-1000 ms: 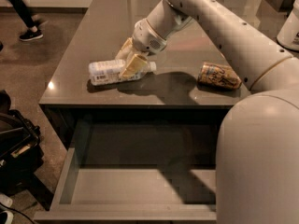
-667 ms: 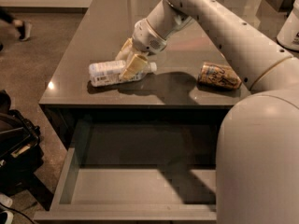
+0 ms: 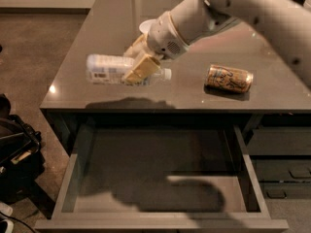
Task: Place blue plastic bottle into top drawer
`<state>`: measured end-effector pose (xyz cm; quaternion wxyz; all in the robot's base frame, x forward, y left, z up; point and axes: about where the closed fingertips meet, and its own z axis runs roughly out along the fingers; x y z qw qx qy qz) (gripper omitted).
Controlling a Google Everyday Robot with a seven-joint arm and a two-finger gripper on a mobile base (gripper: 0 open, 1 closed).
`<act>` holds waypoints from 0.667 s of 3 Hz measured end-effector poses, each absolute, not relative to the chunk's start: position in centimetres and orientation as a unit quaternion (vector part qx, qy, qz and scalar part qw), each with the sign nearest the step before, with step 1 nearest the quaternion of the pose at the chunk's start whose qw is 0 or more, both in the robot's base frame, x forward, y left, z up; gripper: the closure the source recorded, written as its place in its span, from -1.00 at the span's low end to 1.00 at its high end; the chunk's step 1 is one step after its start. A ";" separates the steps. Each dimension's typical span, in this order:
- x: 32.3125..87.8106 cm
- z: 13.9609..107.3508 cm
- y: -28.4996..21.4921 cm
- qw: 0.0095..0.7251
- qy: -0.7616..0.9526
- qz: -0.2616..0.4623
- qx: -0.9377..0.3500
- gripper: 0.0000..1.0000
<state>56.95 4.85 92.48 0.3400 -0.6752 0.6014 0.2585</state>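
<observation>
The blue plastic bottle (image 3: 109,69) is clear with a pale printed label and a white cap. It hangs level in the air above the front left part of the counter, and its shadow lies on the counter below. My gripper (image 3: 138,64) is shut on the bottle, with tan fingers (image 3: 141,68) across its neck end. The top drawer (image 3: 160,212) is pulled wide open below the counter's front edge, and its flat grey inside holds nothing.
A gold-orange drink can (image 3: 229,78) lies on its side on the dark grey counter (image 3: 194,91) to the right. A dark bag (image 3: 14,149) sits on the floor at the left. Narrower dark drawers (image 3: 282,159) show at the right.
The bottle lay on the counter in my gripper before; now it is lifted off the surface and carried toward the counter's front edge. The view has not shifted.
</observation>
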 end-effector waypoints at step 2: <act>41.1 103.5 12.8 0.472 0.568 0.244 -0.629 1.00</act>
